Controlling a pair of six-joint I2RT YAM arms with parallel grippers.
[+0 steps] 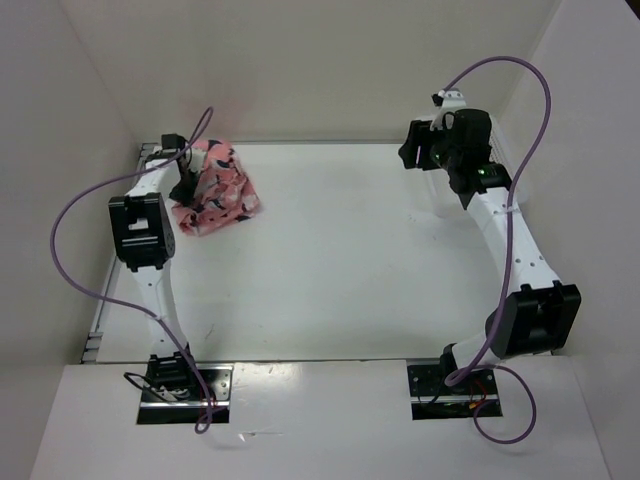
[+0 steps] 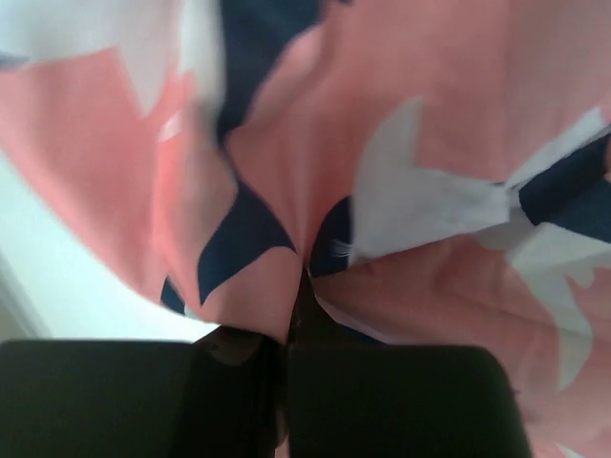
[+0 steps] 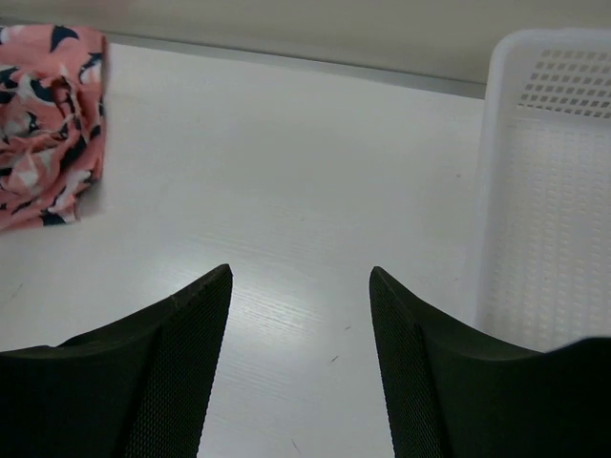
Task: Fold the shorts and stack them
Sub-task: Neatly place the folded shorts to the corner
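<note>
The shorts (image 1: 218, 190) lie crumpled in the far left corner of the table: salmon-pink cloth with dark navy-and-white shark shapes. My left gripper (image 1: 186, 186) sits at their left side. In the left wrist view the cloth (image 2: 410, 143) fills the frame, and the gripper (image 2: 298, 286) is shut with a fold of it pinched between the black fingers. My right gripper (image 1: 440, 150) hovers at the far right, well away from the shorts. In the right wrist view it (image 3: 301, 277) is open and empty above bare table, and the shorts (image 3: 43, 124) show at the upper left.
A white plastic mesh basket (image 3: 544, 191) stands right of the right gripper in the right wrist view. White walls close in the table's far, left and right sides. Purple cables loop from both arms.
</note>
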